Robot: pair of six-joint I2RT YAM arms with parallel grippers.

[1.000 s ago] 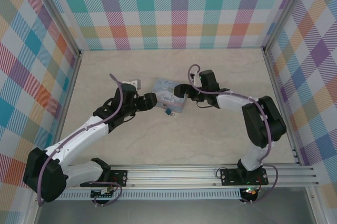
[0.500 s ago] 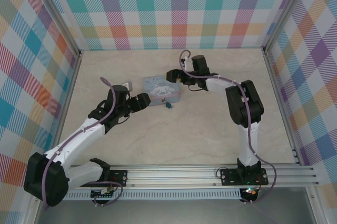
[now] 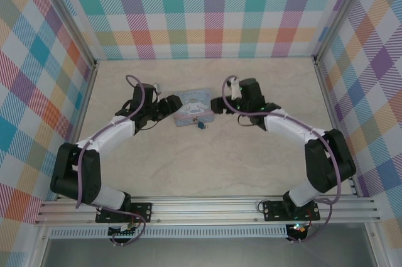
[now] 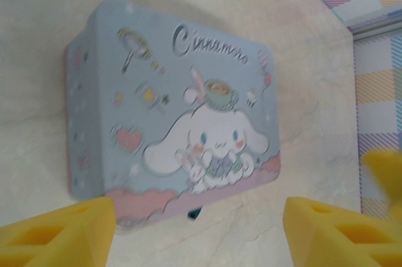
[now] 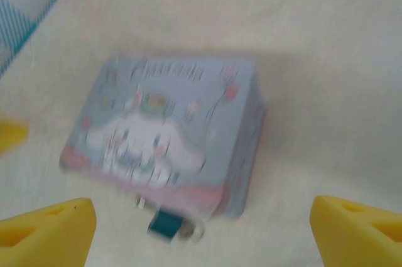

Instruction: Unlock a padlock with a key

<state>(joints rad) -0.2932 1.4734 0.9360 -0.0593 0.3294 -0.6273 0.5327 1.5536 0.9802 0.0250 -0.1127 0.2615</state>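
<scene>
Top view: cartoon tin (image 3: 193, 105) mid-table, left gripper (image 3: 171, 106) just beside its left end and right gripper (image 3: 218, 105) just beside its right end; the padlock (image 3: 200, 125) lies at its near edge. Left wrist: yellow fingers (image 4: 56, 232) spread wide, tin ahead. Right wrist, blurred: jaws likewise apart, padlock against tin.

The tin (image 4: 169, 97) looks like thin painted metal, pale blue with a soft sheen, its cartoon and lettering pressed up in relief. At its 6 o'clock edge in the right wrist view the padlock (image 5: 166, 224) is blurred, dark teal with a bright metallic glint. The table (image 3: 251, 160) is smooth, matt, marbled cream. The left gripper (image 4: 200, 223) has matt yellow plastic fingers (image 4: 56, 232). At 6 o'clock in the top view, the rail (image 3: 207, 207) is ribbed silvery metal.
</scene>
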